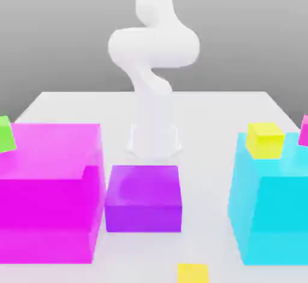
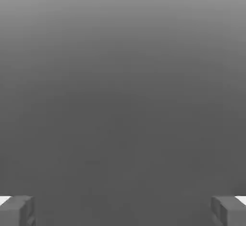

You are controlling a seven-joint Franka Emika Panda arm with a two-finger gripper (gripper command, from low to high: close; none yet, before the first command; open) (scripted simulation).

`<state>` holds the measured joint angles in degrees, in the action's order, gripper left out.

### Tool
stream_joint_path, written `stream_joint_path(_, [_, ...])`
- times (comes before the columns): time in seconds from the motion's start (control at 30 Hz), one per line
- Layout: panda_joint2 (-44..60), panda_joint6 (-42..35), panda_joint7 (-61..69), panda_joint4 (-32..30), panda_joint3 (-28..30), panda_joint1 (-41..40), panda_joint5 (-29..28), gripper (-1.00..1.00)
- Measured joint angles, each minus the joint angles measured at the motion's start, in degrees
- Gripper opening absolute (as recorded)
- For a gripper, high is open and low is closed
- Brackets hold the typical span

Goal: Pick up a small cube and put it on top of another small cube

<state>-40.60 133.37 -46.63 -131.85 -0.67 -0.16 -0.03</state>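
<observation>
Beside the low purple block (image 1: pixel 144 197), a big magenta block (image 1: pixel 48 203) is standing toward the exterior view's left, carrying the green cube (image 1: pixel 6 135), and a cyan block (image 1: pixel 271 209) toward its right, carrying a lemon cube (image 1: pixel 264 140). The warm-yellow cube (image 1: pixel 192 273) is lying nearer the camera than the purple block. The gripper (image 2: pixel 123 211) is gaping wide, holding nothing.

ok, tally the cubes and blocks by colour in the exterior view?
green cube: 1
pink cube: 1
magenta block: 1
purple block: 1
cyan block: 1
yellow: 2 (front cube, raised cube)
total: 7
</observation>
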Motion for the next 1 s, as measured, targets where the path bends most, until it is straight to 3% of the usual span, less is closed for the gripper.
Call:
stream_joint_path(0.57, [35.7, 10.9, -6.8, -0.4, -4.1, 0.0, -2.1, 0.0])
stream_joint_path(1.0, [62.7, 20.8, -11.7, -0.1, -4.0, 2.6, -4.0, 0.0])
